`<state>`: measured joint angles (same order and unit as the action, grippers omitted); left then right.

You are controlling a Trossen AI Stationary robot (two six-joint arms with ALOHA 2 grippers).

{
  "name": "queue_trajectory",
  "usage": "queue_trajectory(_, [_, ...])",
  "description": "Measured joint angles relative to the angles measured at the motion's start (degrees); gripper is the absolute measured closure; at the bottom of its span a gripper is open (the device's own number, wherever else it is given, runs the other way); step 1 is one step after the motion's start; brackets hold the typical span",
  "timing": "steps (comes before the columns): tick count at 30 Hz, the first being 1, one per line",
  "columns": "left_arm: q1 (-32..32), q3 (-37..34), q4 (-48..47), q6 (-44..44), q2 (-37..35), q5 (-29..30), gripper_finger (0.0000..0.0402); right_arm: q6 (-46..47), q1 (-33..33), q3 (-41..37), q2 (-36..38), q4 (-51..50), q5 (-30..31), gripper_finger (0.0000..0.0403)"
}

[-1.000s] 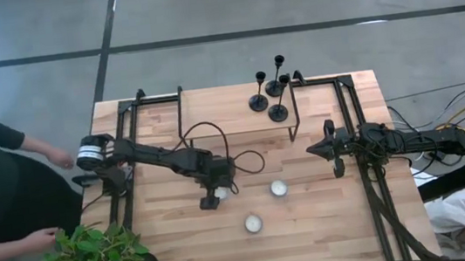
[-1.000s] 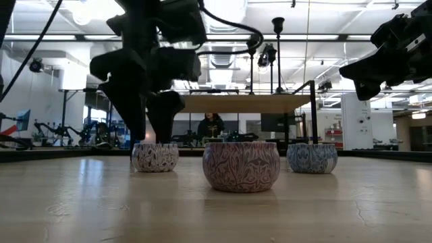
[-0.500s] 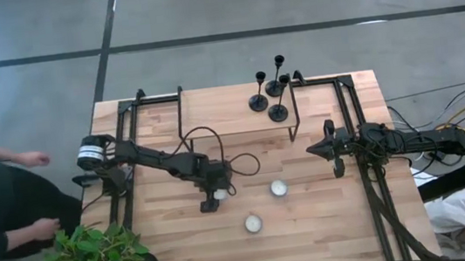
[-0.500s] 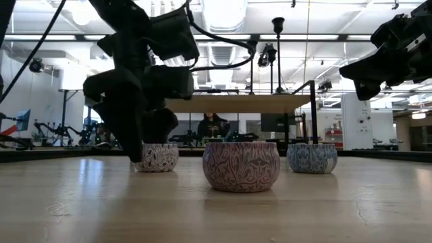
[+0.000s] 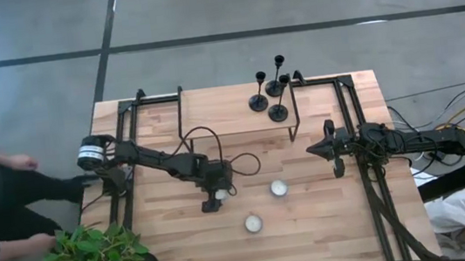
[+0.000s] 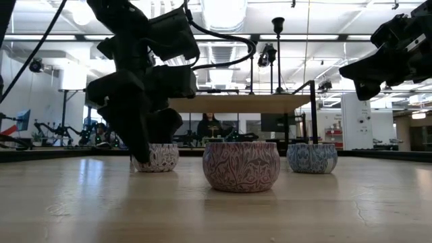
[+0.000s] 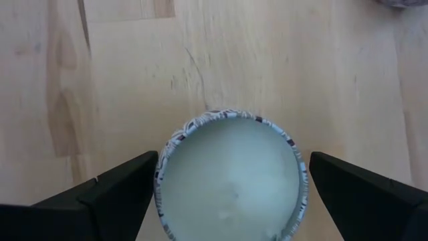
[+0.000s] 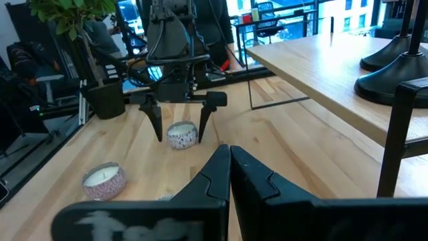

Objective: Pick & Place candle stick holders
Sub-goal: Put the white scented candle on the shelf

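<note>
Left gripper point(image 7: 231, 194) spread wide, straddling a patterned candle point(image 7: 231, 177) — lined up to grab it; right gripper point(image 8: 229, 161) idles, pinched closed.

Black candle stick holders point(image 5: 268, 91); swirl-patterned, seemingly white-and-dark candle tins point(image 6: 241, 166).

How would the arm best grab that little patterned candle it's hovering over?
Probably from straight above, fingers on opposite sides of the round patterned wall. The left gripper is open astride the candle, which sits upright and low with a wax-filled top, leaving only its sides to pinch.
</note>
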<state>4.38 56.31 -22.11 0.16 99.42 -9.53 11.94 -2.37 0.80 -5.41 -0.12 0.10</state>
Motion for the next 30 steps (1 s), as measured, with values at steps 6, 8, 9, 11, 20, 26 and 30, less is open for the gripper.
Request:
queue_trajectory(6, [0.02,-0.5,1.27,-0.33,-0.02,1.11,0.0007,0.0,0.0,0.0,0.0,0.0,0.0,0.0394])
queue_trajectory(8, [0.02,-0.5,1.54,-0.15,-0.02,2.55,0.0007,0.0,-0.02,0.0,0.0,0.0,0.0,0.0394])
queue_trajectory(9, [0.0,-0.52,1.53,0.49,-0.02,3.23,0.0007,0.0,0.0,0.0,0.0,0.0,0.02,0.0394])
queue_trajectory(11, [-0.02,-0.54,1.53,2.02,0.0,4.99,0.0007,0.0,0.0,0.0,0.0,0.0,0.0,0.0394])
queue_trajectory(20, [0.0,-1.6,2.31,5.8,-0.01,7.16,0.0007,0.0,0.0,0.0,0.0,0.0,0.0,0.0394])
queue_trajectory(26, [0.0,-2.19,3.49,5.89,-0.09,7.36,0.0015,0.0,0.0,0.0,0.0,0.0,0.0,0.0394])
queue_trajectory(30, [0.02,-2.24,4.44,5.92,-0.07,7.6,0.0032,0.0,0.0,0.0,0.0,0.0,0.02,0.0394])
